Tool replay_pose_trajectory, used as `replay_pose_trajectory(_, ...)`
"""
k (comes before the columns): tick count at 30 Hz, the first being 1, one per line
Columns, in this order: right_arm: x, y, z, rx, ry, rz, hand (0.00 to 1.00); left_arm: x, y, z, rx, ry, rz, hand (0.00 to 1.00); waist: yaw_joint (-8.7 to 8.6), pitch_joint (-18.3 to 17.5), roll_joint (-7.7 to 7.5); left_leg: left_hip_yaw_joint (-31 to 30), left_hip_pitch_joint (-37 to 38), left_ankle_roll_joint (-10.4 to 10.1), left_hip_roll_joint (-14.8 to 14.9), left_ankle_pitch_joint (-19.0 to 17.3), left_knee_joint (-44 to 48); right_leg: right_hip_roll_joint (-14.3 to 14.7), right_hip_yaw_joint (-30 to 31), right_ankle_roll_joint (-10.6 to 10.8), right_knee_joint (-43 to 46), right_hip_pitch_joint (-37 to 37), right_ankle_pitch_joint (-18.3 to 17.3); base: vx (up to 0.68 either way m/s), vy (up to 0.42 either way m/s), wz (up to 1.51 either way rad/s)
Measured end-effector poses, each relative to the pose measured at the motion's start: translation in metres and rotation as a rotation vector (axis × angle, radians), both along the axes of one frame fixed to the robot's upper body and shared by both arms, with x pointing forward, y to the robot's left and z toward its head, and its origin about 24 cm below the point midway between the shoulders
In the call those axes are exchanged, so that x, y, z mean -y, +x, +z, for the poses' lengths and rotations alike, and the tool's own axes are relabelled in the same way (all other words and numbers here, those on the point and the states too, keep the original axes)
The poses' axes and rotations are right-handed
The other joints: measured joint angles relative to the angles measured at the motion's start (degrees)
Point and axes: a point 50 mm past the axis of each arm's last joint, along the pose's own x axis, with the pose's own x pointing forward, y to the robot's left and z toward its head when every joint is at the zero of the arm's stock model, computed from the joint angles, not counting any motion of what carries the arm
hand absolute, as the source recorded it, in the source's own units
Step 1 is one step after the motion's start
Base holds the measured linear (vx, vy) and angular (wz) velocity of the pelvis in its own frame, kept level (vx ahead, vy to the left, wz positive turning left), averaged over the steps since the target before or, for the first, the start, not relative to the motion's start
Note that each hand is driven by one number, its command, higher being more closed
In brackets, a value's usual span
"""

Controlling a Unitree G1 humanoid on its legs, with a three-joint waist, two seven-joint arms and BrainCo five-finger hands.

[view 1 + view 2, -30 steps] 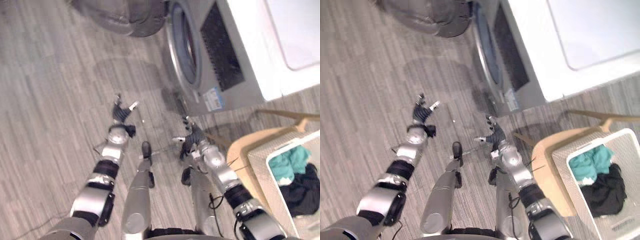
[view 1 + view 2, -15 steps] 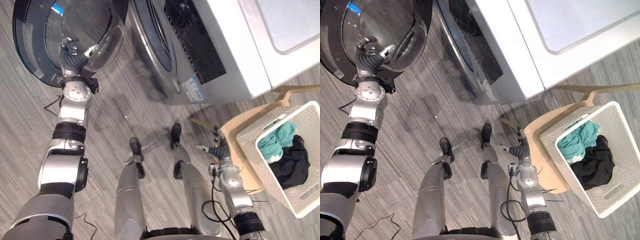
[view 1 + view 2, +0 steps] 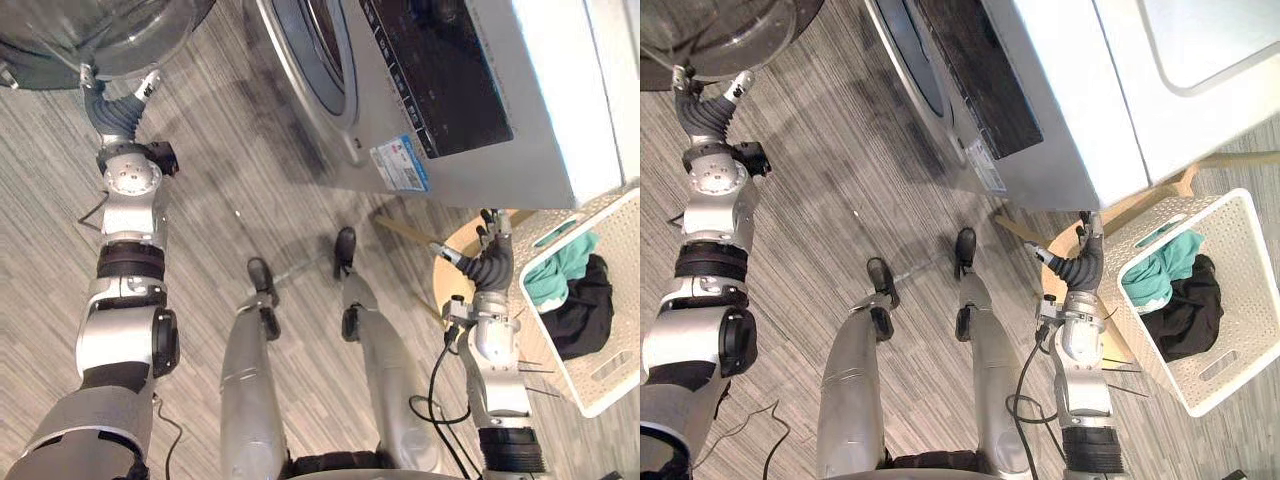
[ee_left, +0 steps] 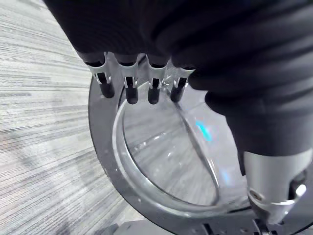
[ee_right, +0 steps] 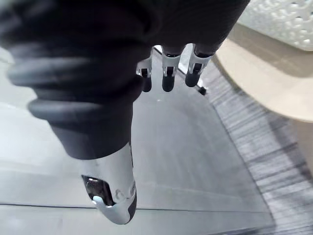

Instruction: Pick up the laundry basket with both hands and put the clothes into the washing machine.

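**Both hands empty; basket not yet lifted**

You have the left hand (image 3: 112, 108) raised out to the robot's left, at the lower rim of the washing machine's open glass door (image 4: 161, 166). Its fingers (image 4: 128, 93) hang straight in a row with the thumb set apart, and they hold nothing. You cannot tell from these views whether the fingertips touch the door.

Your right hand (image 3: 492, 262) is up at the robot's right, over the near edge of the tan wooden seat (image 5: 264, 83) and just beside the laundry basket (image 3: 1250, 290). Its fingers (image 5: 167, 81) are straight and relaxed with the thumb apart, and it grips nothing. It stays clear of the basket.

The white perforated basket sits on that wooden seat, to the right of the washing machine (image 3: 1070, 120). The clothes are inside the basket: a teal garment (image 3: 1155, 268) on the side nearer the machine and a black one (image 3: 1185, 312) next to it.

The drum opening (image 3: 320, 50) faces the grey plank floor (image 3: 220, 180), with the door swung wide to the left.
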Motion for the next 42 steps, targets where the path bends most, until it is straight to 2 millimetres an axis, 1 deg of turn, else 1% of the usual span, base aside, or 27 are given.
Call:
replay_pose_trajectory(3, 0.001, -0.007, 0.000, -0.002, -0.006, -0.005, 0.00, 0.016, -0.014, -0.044, -0.070, -0.034, -0.041, 0.00, 0.45, 0.0, 0.39, 0.8, 4.4, 0.0, 0.1, -0.9, 0.0, -0.1, 0.2, 0.0, 2.4, 3.2, -2.0, 0.01, -0.006, -0.01)
replay_pose_trajectory(7, 0.004, -0.019, -0.005, -0.026, -0.022, -0.016, 0.00, 0.045, -0.053, -0.129, -0.254, -0.144, -0.091, 0.00, 0.79, -0.4, 0.92, 2.7, 13.4, -0.1, 0.1, -2.4, -1.4, -0.1, 1.4, 0.4, 4.2, 9.7, -5.2, 0.04, -0.003, -0.12)
replay_pose_trajectory(9, 0.010, -0.027, -0.015, -0.084, -0.027, -0.041, 0.00, 0.067, -0.089, -0.185, -0.416, -0.246, -0.111, 0.00, 1.27, -3.3, 3.01, 4.5, 17.0, 0.0, -0.7, -2.6, -3.6, 0.0, 2.5, 0.7, 3.8, 11.6, -5.6, 0.08, 0.008, -0.26)
replay_pose_trajectory(11, 0.012, -0.028, -0.023, -0.132, -0.037, -0.041, 0.00, 0.075, -0.116, -0.215, -0.527, -0.274, -0.115, 0.00, 1.40, -5.3, 4.31, 6.0, 19.9, -0.1, -0.9, -2.6, -4.8, 0.3, 4.0, 1.1, 3.3, 13.0, -5.5, 0.11, 0.022, -0.48)
replay_pose_trajectory(12, 0.014, -0.027, -0.033, -0.178, -0.038, -0.035, 0.00, 0.076, -0.141, -0.243, -0.646, -0.288, -0.110, 0.00, 1.41, -7.2, 5.52, 7.2, 22.5, -0.5, -0.8, -3.5, -5.1, 1.3, 5.8, 1.2, 2.4, 14.6, -5.4, 0.14, 0.032, -0.66)
replay_pose_trajectory(15, 0.017, -0.026, -0.047, -0.262, -0.057, -0.037, 0.00, 0.073, -0.185, -0.283, -0.856, -0.288, -0.108, 0.00, 0.49, -9.6, 6.88, 10.9, 26.4, -0.5, 0.3, -5.3, -5.4, 3.5, 10.1, 2.1, -0.7, 17.6, -4.0, 0.11, 0.048, -0.85)
replay_pose_trajectory(17, 0.018, -0.021, -0.055, -0.305, -0.067, -0.025, 0.00, 0.072, -0.216, -0.305, -0.994, -0.305, -0.108, 0.00, -0.10, -11.0, 6.30, 16.4, 29.1, -0.1, 1.1, -6.6, -5.3, 4.3, 10.8, 1.7, -5.1, 19.0, -3.0, 0.05, 0.050, -1.18)
replay_pose_trajectory(18, 0.018, -0.020, -0.056, -0.311, -0.066, -0.024, 0.00, 0.072, -0.218, -0.306, -1.003, -0.307, -0.110, 0.00, -0.13, -11.0, 6.18, 17.2, 29.6, -0.1, 1.1, -6.5, -5.5, 3.7, 9.3, 1.5, -5.1, 19.0, -3.4, 0.04, 0.069, -1.30)
replay_pose_trajectory(19, 0.017, -0.017, -0.064, -0.342, -0.061, -0.022, 0.00, 0.072, -0.225, -0.311, -1.034, -0.306, -0.112, 0.00, -0.49, -10.9, 5.93, 20.8, 32.0, -0.1, 1.9, -6.4, -7.0, 0.6, -0.3, -0.9, -3.5, 19.2, -6.6, 0.03, 0.030, -1.10)
replay_pose_trajectory(20, 0.016, -0.015, -0.071, -0.373, -0.055, -0.015, 0.00, 0.072, -0.227, -0.313, -1.051, -0.300, -0.123, 0.00, -0.59, -11.1, 5.61, 23.9, 34.5, -0.5, 2.9, -6.7, -6.8, -4.2, -11.6, -5.0, 4.7, 18.7, -10.0, 0.04, 0.033, -1.12)
replay_pose_trajectory(21, 0.014, -0.015, -0.075, -0.391, -0.052, -0.008, 0.00, 0.070, -0.230, -0.314, -1.062, -0.296, -0.124, 0.00, -0.81, -11.5, 5.11, 25.1, 35.7, -0.8, 2.9, -7.1, -6.4, -6.7, -15.5, -6.8, 9.7, 18.7, -11.9, 0.09, -0.002, -0.98)
replay_pose_trajectory(22, 0.009, -0.017, -0.081, -0.417, -0.049, 0.014, 0.00, 0.064, -0.235, -0.316, -1.082, -0.286, -0.111, 0.00, -1.30, -12.6, 3.86, 27.0, 37.3, -1.5, 2.6, -8.9, -3.6, -8.8, -20.4, -6.9, 14.1, 19.5, -12.5, 0.10, -0.005, -1.44)
replay_pose_trajectory(23, -0.004, -0.008, -0.078, -0.404, -0.071, 0.080, 0.00, 0.054, -0.241, -0.318, -1.097, -0.308, -0.057, 0.00, -1.06, -12.9, 3.89, 29.4, 38.5, -0.6, 4.1, -9.8, -3.1, -5.6, -20.2, -9.2, 11.5, 19.7, -10.0, 0.06, -0.020, -1.84)
replay_pose_trajectory(24, -0.011, -0.002, -0.075, -0.391, -0.085, 0.113, 0.00, 0.052, -0.247, -0.321, -1.122, -0.317, -0.035, 0.00, -0.49, -13.7, 4.72, 31.3, 39.5, 0.1, 5.9, -10.0, -4.8, -2.6, -18.8, -9.3, 6.9, 20.7, -7.8, 0.00, -0.110, -2.40)
replay_pose_trajectory(25, -0.021, 0.000, -0.075, -0.391, -0.092, 0.152, 0.00, 0.048, -0.255, -0.325, -1.157, -0.319, -0.021, 0.00, -0.20, -15.3, 5.00, 37.1, 42.1, -2.5, 6.6, -9.2, -7.0, -2.3, -24.6, -9.1, 4.7, 22.1, -10.9, 0.05, -0.145, -2.21)
replay_pose_trajectory(26, -0.022, 0.003, -0.078, -0.402, -0.114, 0.165, 0.00, 0.046, -0.254, -0.324, -1.162, -0.303, -0.023, 0.00, -0.22, -16.8, 3.33, 41.2, 43.0, -2.9, 5.7, -9.0, -7.2, -6.4, -32.6, -4.2, 7.8, 23.3, -16.4, 0.08, -0.169, -2.09)
replay_pose_trajectory(28, -0.022, 0.010, -0.082, -0.430, -0.136, 0.178, 0.00, 0.046, -0.250, -0.324, -1.166, -0.292, -0.034, 0.00, 0.29, -17.3, 2.65, 44.6, 44.0, -3.0, 6.4, -9.0, -5.8, -6.9, -36.5, -5.3, 7.7, 23.8, -15.8, 0.08, -0.151, -1.32)
replay_pose_trajectory(29, -0.020, 0.007, -0.088, -0.461, -0.150, 0.180, 0.00, 0.052, -0.249, -0.326, -1.185, -0.285, -0.068, 0.00, -0.16, -17.3, 3.99, 44.6, 44.9, -3.0, 8.5, -9.0, -2.7, -4.6, -34.4, -5.7, 6.7, 24.7, -15.6, 0.10, -0.158, -1.01)
replay_pose_trajectory(31, -0.021, 0.003, -0.093, -0.484, -0.166, 0.208, 0.00, 0.057, -0.251, -0.329, -1.204, -0.296, -0.076, 0.00, 0.10, -17.1, 4.87, 43.9, 45.9, -1.6, 12.2, -8.2, 4.6, -2.5, -31.8, -6.4, 6.1, 26.2, -16.1, 0.11, -0.113, -0.89)
replay_pose_trajectory(32, -0.026, 0.000, -0.097, -0.499, -0.171, 0.238, 0.00, 0.057, -0.250, -0.330, -1.207, -0.299, -0.078, 0.00, 0.27, -17.1, 4.84, 39.7, 44.1, 3.7, 14.7, -5.0, 12.4, -1.2, -29.6, -6.8, 5.2, 27.4, -16.4, 0.09, -0.099, -0.90)
replay_pose_trajectory(33, -0.031, -0.001, -0.098, -0.506, -0.172, 0.262, 0.00, 0.058, -0.249, -0.329, -1.201, -0.297, -0.079, 0.00, 0.40, -17.0, 4.91, 30.6, 39.7, 7.2, 15.5, -3.4, 18.9, -0.3, -27.5, -6.9, 3.4, 29.3, -16.3, 0.09, -0.118, -0.82)
replay_pose_trajectory(34, -0.034, -0.001, -0.099, -0.508, -0.169, 0.274, 0.00, 0.059, -0.248, -0.329, -1.194, -0.297, -0.082, 0.00, 0.41, -16.9, 4.94, 24.4, 37.5, 6.5, 13.9, -4.9, 19.9, 0.1, -26.2, -6.8, 2.5, 30.1, -16.1, 0.07, -0.077, -0.95)
replay_pose_trajectory(35, -0.035, -0.001, -0.099, -0.509, -0.176, 0.286, 0.00, 0.061, -0.244, -0.327, -1.170, -0.295, -0.091, 0.00, 1.15, -16.9, 4.90, 10.0, 33.0, 2.9, 7.0, -8.0, 17.7, 0.7, -23.5, -5.7, 0.2, 32.0, -15.7, 0.10, -0.062, -1.02)
replay_pose_trajectory(38, -0.037, -0.002, -0.099, -0.510, -0.180, 0.294, 0.00, 0.063, -0.240, -0.325, -1.140, -0.301, -0.102, 0.00, 2.64, -17.0, 5.02, -5.3, 30.3, 0.8, -2.5, -9.7, 4.2, 1.8, -19.3, -4.2, -4.4, 35.1, -13.6, 0.11, -0.001, -0.89)
replay_pose_trajectory(40, -0.034, -0.002, -0.099, -0.510, -0.179, 0.283, 0.00, 0.067, -0.240, -0.325, -1.132, -0.327, -0.103, 0.00, 3.61, -17.1, 5.92, -9.9, 30.1, -1.1, -5.0, -7.3, -7.2, 3.0, -17.1, -4.6, -5.4, 35.9, -12.5, 0.11, 0.072, -0.74)
replay_pose_trajectory(41, -0.031, -0.003, -0.100, -0.519, -0.178, 0.270, 0.00, 0.068, -0.241, -0.326, -1.135, -0.335, -0.103, 0.00, 3.93, -17.3, 6.16, -10.1, 30.8, 0.2, -5.2, -2.7, -8.9, 3.5, -15.6, -4.2, -5.9, 36.7, -12.3, 0.16, 0.110, -0.50)
replay_pose_trajectory(42, -0.031, -0.005, -0.101, -0.518, -0.162, 0.259, 0.00, 0.067, -0.243, -0.327, -1.150, -0.338, -0.100, 0.00, 3.62, -17.5, 5.80, -9.1, 32.2, 0.3, -5.7, -2.4, -11.4, 3.3, -14.5, -3.4, -7.0, 37.6, -11.7, 0.17, 0.114, -0.43)
